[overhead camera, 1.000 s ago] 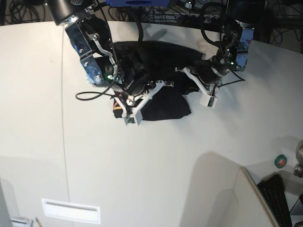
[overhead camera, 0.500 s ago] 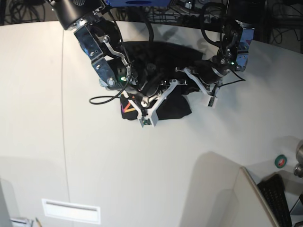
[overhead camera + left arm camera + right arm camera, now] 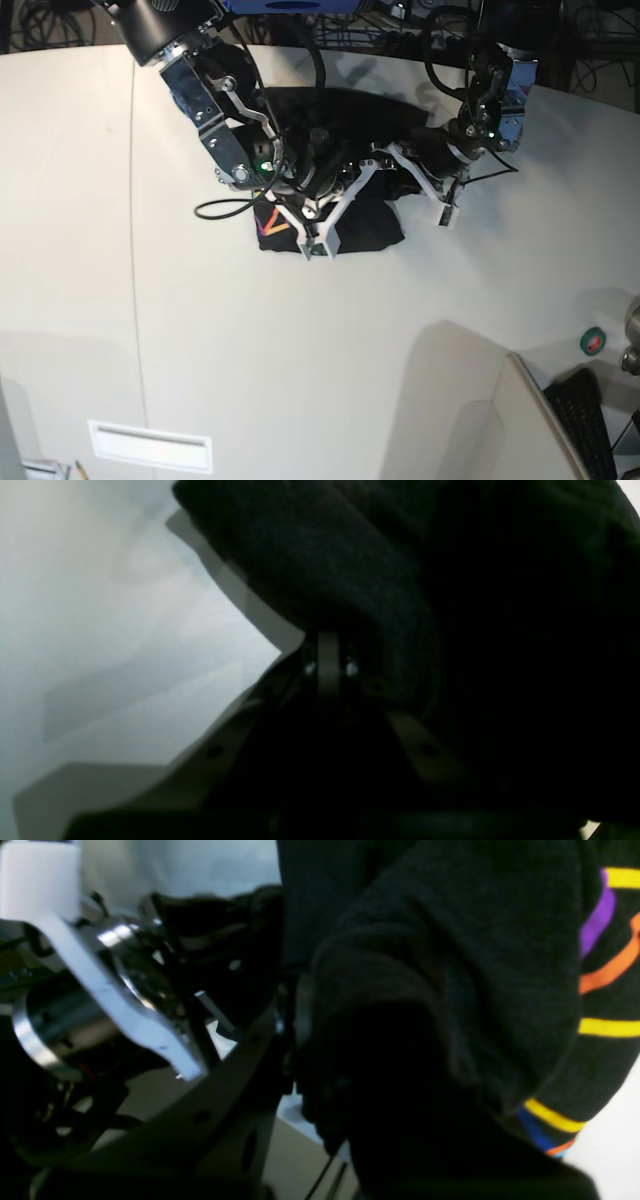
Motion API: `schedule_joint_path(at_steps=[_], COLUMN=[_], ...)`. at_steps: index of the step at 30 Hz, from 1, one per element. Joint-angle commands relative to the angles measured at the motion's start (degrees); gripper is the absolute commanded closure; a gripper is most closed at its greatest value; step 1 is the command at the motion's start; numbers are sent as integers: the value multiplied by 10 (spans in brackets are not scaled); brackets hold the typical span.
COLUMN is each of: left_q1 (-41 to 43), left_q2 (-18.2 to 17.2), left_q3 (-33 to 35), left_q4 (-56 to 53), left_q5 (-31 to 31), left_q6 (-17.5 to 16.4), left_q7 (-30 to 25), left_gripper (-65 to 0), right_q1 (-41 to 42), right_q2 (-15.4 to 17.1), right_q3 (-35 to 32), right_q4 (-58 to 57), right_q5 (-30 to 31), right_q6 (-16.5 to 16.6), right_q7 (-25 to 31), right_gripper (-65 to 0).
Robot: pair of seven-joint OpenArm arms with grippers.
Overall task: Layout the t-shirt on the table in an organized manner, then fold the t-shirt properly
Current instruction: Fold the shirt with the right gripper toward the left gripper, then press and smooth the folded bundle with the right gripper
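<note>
- The t-shirt (image 3: 350,130) is a black bunched-up heap on the tabletop (image 3: 300,350), up near the 12 o'clock side in the base view. Not laid flat, not folded.
- A bit of the rainbow drawing (image 3: 270,224) shows at the heap's 7 o'clock corner.
- Right arm comes in from abt 11 o'clock. Its right gripper (image 3: 318,243) sits at the 6 o'clock edge of the heap, w/ white frame parts just over the cloth.
- In the right wrist view, black cloth (image 3: 450,990) w/ yellow, orange & purple stripes hangs right over the dark fingers (image 3: 240,1080). Fingers are nearly closed and look pinched on the t-shirt, but the pinch spot is dark, so not 100% sure.
- Left arm comes in from abt 1 o'clock. Its left gripper (image 3: 440,205) is at the 3 o'clock side of the heap.
- In the left wrist view, the left fingers (image 3: 327,665) are clenched tight together, tips up against the dark fold of cloth (image 3: 325,570). Can't tell if any cloth is caught btwn them.
- Pale tabletop fills the 9 o'clock side of that view.
- A white vent panel (image 3: 150,446) sits at 7 o'clock, well apart from the t-shirt.
</note>
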Motion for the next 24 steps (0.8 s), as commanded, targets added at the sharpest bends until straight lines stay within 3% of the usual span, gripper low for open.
schedule_joint_path(at_steps=[1, 24], left_q1=[2, 8], left_q2=[-6, -24], left_q3=[-2, -3], left_q4=[-3, 0], left_q5=[22, 21], left_q6=[14, 14], left_q7=[31, 31], left_gripper=[0, 0], right_q1=[10, 31], right_q2=[-9, -12], right_q3=[-12, -15], right_q4=[15, -36], right_q5=[15, 14], right_q6=[19, 19], right_q7=[4, 37], right_gripper=[0, 0])
